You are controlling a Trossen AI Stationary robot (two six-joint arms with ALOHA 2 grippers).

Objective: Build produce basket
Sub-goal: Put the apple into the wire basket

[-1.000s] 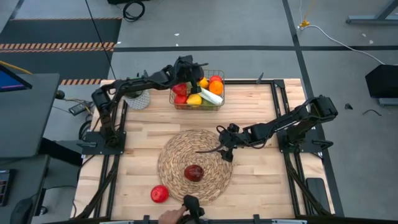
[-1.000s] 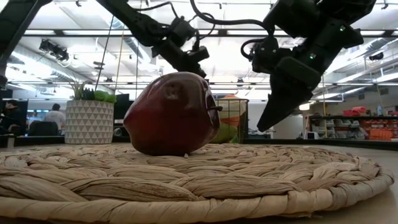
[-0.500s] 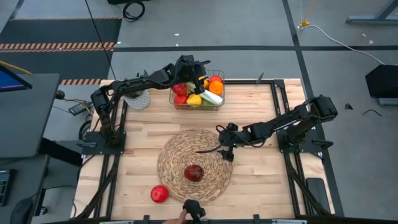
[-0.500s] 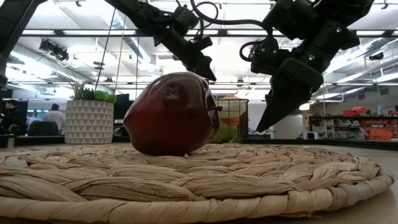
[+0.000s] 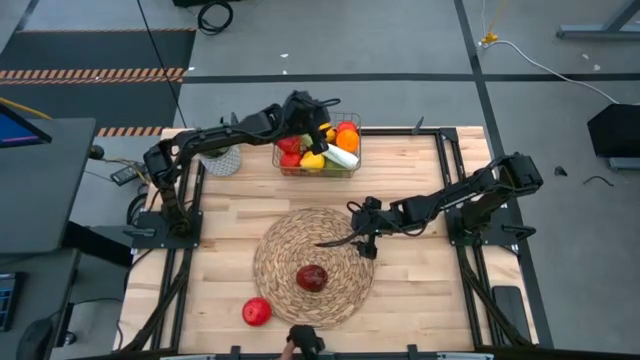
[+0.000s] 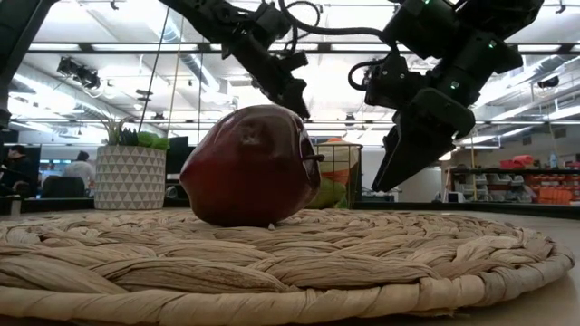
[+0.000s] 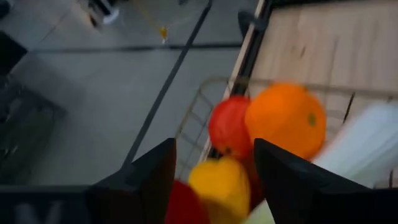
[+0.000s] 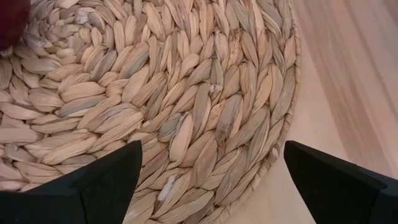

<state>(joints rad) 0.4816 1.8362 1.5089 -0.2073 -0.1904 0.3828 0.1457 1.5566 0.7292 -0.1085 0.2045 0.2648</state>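
From above, we see the basket (image 5: pixel 318 152) at the upper middle of the frame, already holding produce (image 5: pixel 322 148): oranges, a lemon, red fruit and a pale leek. The left gripper (image 5: pixel 322 117) hovers over the basket's upper edge, fingers parted and holding nothing. A dark apple (image 5: pixel 311 278) sits on the mat (image 5: pixel 280 250) at lower centre, and a red apple (image 5: pixel 257 311) lies on the table (image 5: pixel 420 300) just off the mat's lower-left edge. The right gripper (image 5: pixel 358 241) hangs over the mat's right side, spread wide and empty.

In the low view, the dark apple (image 6: pixel 252 165) fills the centre, resting on the mat (image 6: pixel 272 263). We judge it light, rigid and smooth, apt to roll, so we would take it across its widest part from above. The right gripper (image 6: pixel 419 136) is at upper right, the left gripper (image 6: pixel 281 77) at upper centre, and a pot (image 6: pixel 130 177) stands at left.

In the left wrist view, an orange (image 7: pixel 285 121), a lemon (image 7: pixel 219 186) and a red fruit (image 7: pixel 228 127) lie in the basket (image 7: pixel 193 118), seen between the fingers (image 7: pixel 149 177).

The right wrist view shows the mat (image 8: pixel 161 106) and bare table (image 8: pixel 348 74) between splayed fingers (image 8: pixel 106 180).

We read no brand, label or writing in any view.
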